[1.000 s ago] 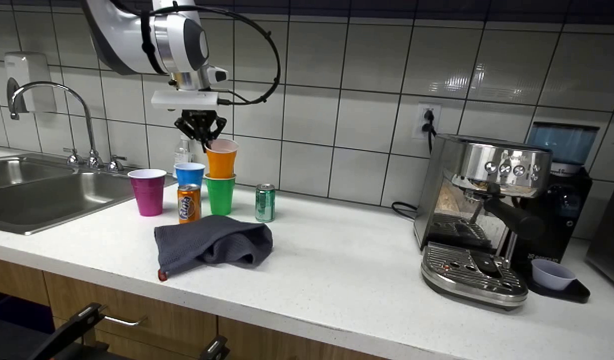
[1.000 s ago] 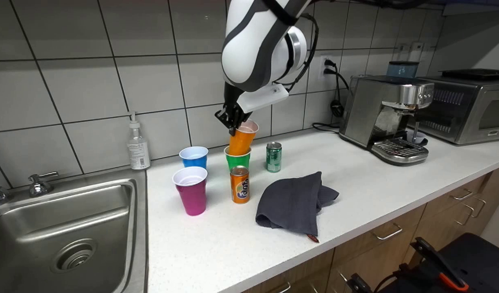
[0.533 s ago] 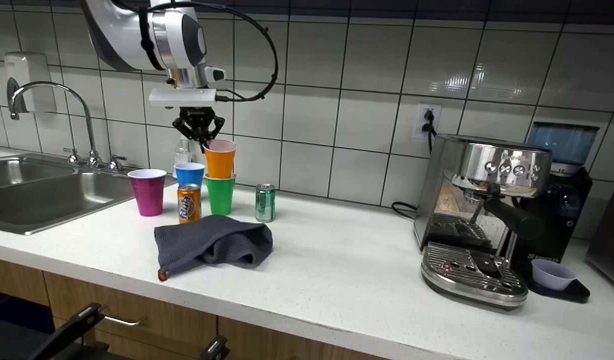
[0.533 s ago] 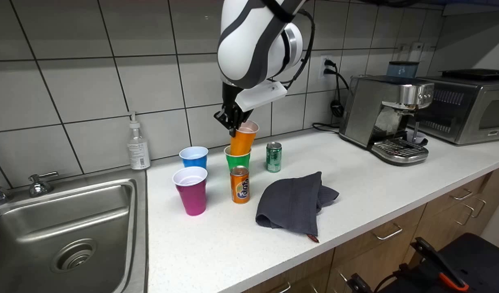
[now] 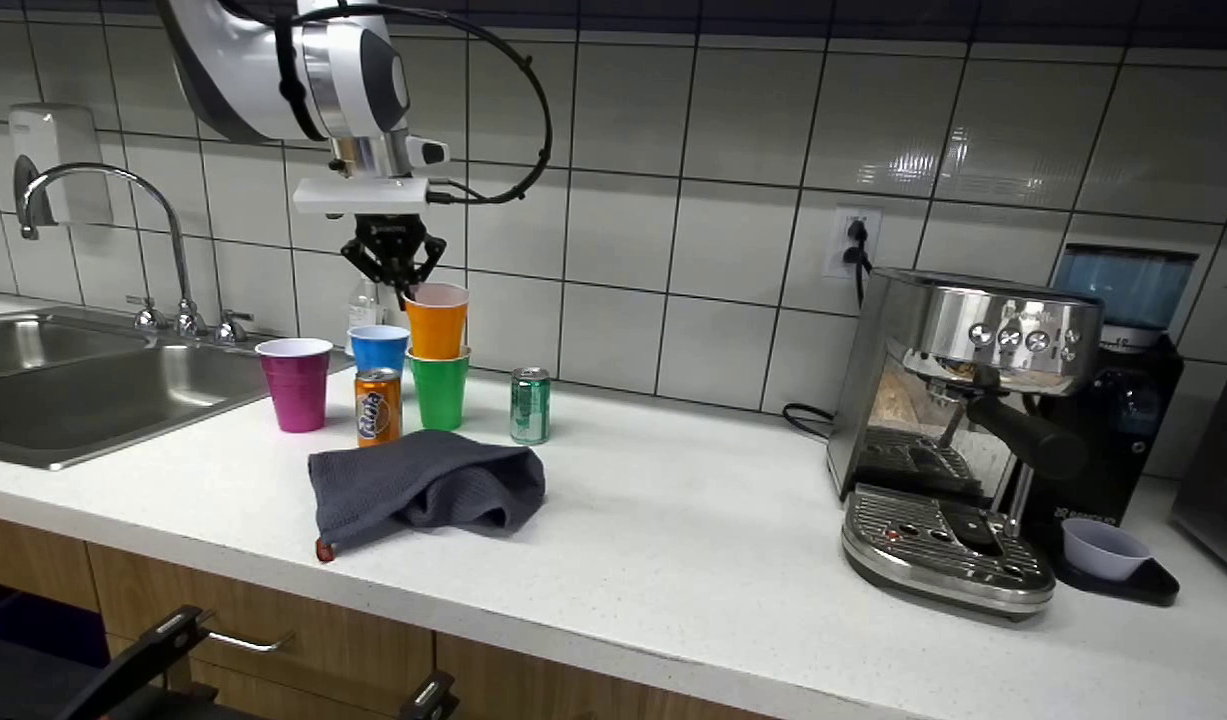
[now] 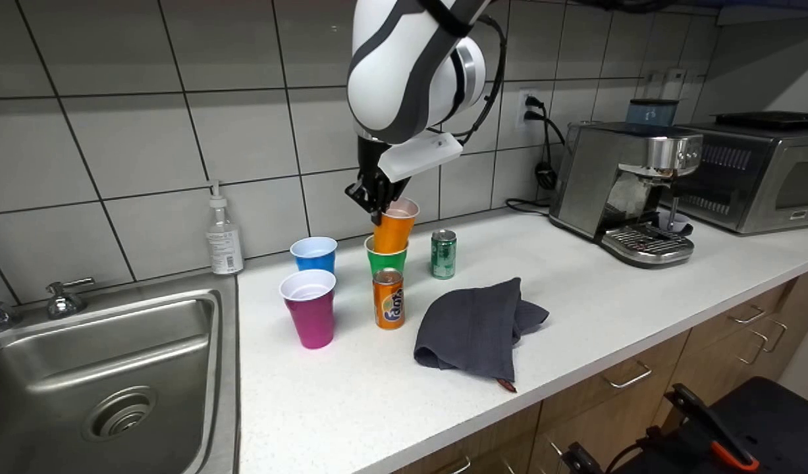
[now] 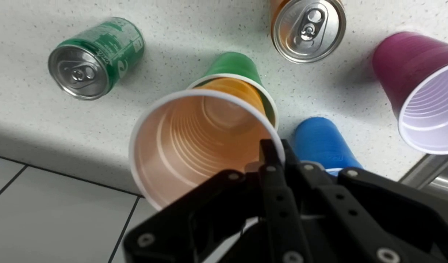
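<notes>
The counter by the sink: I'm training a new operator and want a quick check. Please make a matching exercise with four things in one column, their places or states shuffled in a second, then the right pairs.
Things
1. Orange cup
2. Green cup
3. Dark grey cloth
4. Pump bottle

Places or states
A. Lies crumpled near the front edge of the counter
B. Has its rim pinched by the gripper
C. Stands at a corner of the sink
D. Is upright, with another cup's lower end inside it

Pairs: 1-B, 2-D, 3-A, 4-C
</notes>
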Robot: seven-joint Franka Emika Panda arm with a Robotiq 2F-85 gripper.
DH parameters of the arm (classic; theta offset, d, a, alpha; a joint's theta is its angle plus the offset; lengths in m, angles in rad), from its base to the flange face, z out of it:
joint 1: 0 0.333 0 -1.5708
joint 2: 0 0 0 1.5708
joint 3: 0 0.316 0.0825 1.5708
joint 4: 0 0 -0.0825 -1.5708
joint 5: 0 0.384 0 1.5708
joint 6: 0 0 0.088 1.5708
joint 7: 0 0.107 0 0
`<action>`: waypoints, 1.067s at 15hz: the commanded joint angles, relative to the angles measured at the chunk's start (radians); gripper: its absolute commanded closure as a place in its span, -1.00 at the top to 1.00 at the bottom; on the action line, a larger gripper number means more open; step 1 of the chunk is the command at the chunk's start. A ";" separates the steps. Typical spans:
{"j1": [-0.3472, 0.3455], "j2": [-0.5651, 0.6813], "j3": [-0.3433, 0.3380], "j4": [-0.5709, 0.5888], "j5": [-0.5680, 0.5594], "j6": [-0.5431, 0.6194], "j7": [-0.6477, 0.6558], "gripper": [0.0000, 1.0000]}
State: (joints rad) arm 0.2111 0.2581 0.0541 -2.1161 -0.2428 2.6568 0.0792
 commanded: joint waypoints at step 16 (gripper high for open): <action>-0.005 0.006 -0.015 0.032 -0.031 -0.074 0.033 1.00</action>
State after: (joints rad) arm 0.2104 0.2712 0.0371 -2.1013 -0.2651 2.6306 0.1005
